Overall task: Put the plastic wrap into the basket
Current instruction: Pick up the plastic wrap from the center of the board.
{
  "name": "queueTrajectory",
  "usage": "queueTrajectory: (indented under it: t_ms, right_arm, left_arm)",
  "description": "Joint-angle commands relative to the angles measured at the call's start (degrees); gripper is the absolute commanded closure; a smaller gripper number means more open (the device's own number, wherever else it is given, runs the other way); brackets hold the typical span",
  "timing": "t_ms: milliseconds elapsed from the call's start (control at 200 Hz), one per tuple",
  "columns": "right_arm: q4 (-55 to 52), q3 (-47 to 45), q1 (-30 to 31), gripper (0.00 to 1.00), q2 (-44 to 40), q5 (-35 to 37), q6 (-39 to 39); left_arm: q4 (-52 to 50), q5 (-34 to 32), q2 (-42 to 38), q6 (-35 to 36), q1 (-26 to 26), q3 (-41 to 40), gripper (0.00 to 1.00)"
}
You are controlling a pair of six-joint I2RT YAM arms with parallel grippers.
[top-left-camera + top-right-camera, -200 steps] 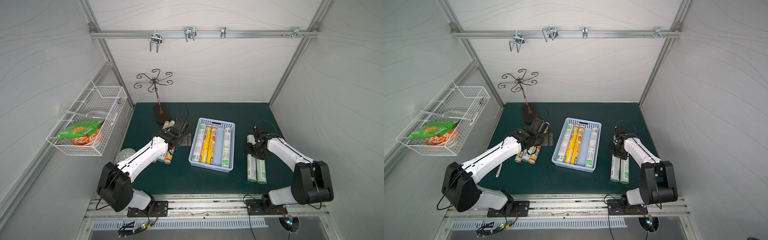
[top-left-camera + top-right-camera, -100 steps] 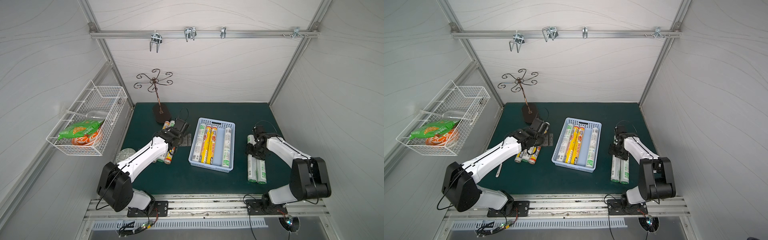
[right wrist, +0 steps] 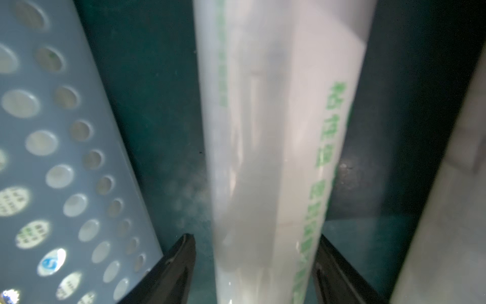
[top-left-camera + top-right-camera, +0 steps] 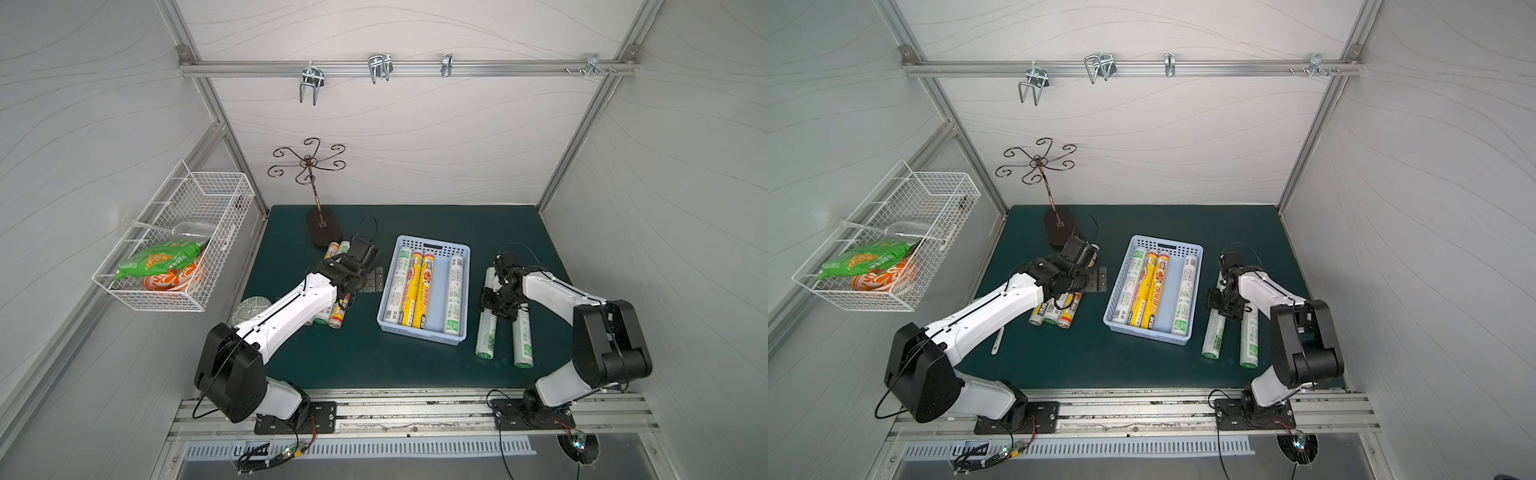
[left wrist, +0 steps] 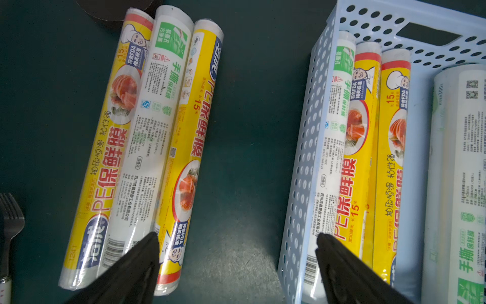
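Left wrist view: shows the left gripper [image 5: 236, 237] spread wide and empty, hanging over bare green table [image 5: 244, 118] between the light-blue basket [image 5: 307, 158] and three rolls of plastic wrap [image 5: 147, 126] lying side by side, yellow, white, yellow. In a top view, shows four more rolls [image 4: 413, 286] inside the basket: one white and two yellow packed against one long wall, another white along the opposite wall. Shows two white rolls [image 4: 523, 338] lying on the table just outside the basket, on the right arm's side. In the blurred right wrist view, shows the right gripper [image 3: 254, 237] straddling the nearer white roll [image 3: 263, 131], jaws partly apart, a sliver of table visible beside one finger, not clamped.
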Motion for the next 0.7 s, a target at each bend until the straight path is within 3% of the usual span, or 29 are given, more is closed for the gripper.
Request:
queueTrajectory:
  t_ms: [0, 390, 695]
  right_arm:
    - [1.02, 0.62, 0.44, 0.3, 1.24, -1.24, 0.56]
    - [1.7, 3.0, 0.47, 0.39, 4.55, -2.25, -0.15]
    - [0.23, 4.89, 0.46, 0.6, 3.81, -3.42, -0.85]
  left_arm:
    - [1.78, 0.35, 0.49, -0.05, 0.2, -0.08, 0.05]
    - [1.73, 0.55, 0.4, -0.43, 0.24, -0.17, 0.05]
    - [1.75, 0.57, 0.38, -0.59, 0.22, -0.3, 0.05]
